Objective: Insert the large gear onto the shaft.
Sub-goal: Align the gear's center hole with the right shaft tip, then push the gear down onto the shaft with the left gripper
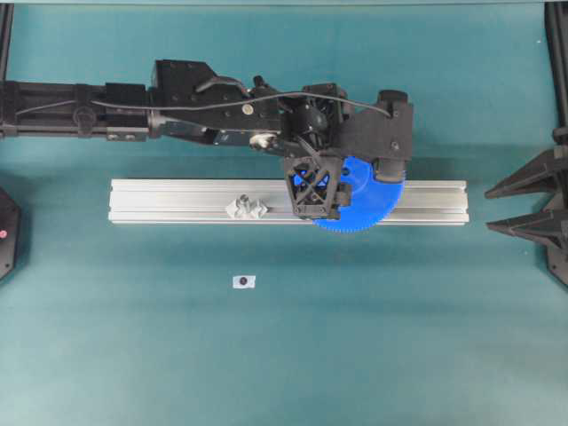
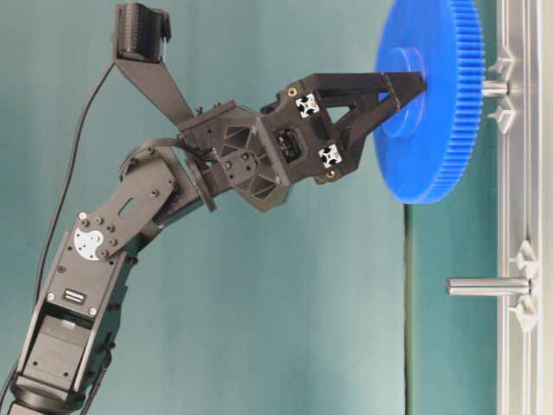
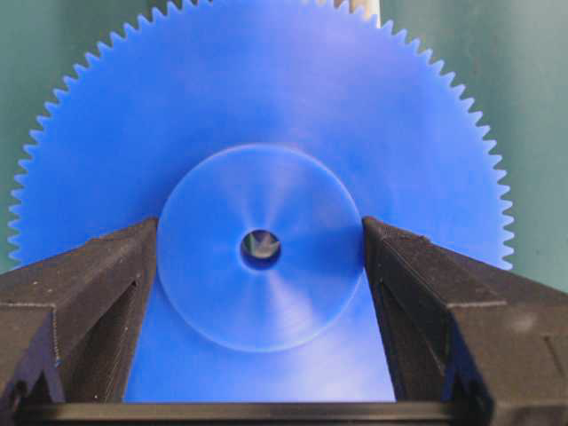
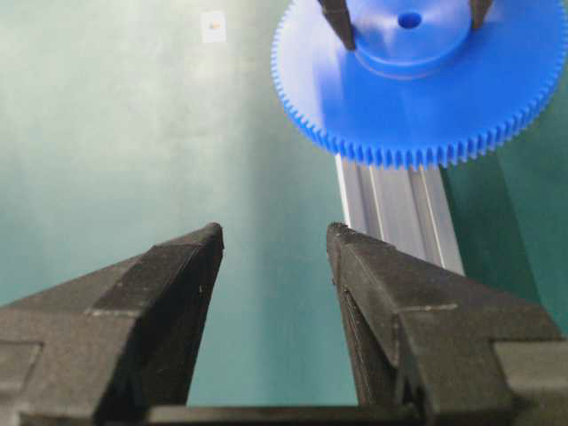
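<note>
Bright-blue large gear (image 3: 266,133), black claw (image 3: 259,266), teal table (image 1: 266,355).

Overhead: left gripper (image 1: 312,191) covers part of large gear (image 1: 359,197); the shaft beneath it is hidden. Table-level view: gear's top cut off by frame edge; shaft (image 2: 494,87) tip hidden behind disc, seating depth indeterminate. Small table tag (image 1: 244,281) illegible.

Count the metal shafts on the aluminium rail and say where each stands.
2. One shaft sits right behind the large gear, which the left gripper holds by its hub. The other shaft stands bare further along the rail.
</note>
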Controlling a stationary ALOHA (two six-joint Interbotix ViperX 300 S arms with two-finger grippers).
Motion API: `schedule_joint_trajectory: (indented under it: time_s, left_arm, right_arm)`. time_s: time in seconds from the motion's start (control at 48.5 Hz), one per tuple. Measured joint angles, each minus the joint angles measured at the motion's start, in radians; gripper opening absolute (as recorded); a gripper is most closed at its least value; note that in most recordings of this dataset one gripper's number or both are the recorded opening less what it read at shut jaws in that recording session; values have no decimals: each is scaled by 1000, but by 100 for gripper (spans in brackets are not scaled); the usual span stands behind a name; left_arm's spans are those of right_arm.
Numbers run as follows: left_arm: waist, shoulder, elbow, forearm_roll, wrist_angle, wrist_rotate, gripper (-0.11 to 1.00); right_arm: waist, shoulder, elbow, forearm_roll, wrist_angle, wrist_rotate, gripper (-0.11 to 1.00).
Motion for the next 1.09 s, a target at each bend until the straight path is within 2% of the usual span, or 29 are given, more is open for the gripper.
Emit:
schedule_joint_trajectory:
  time_s: [0.722, 1.093]
  left_arm:
    - [-23, 15, 6, 6, -5, -15, 77]
    - [-6, 17, 11, 2, -12, -11, 77]
  right_arm:
    - [0, 0, 0, 2, 0, 0, 58]
    - [0, -2, 0, 2, 0, 15, 58]
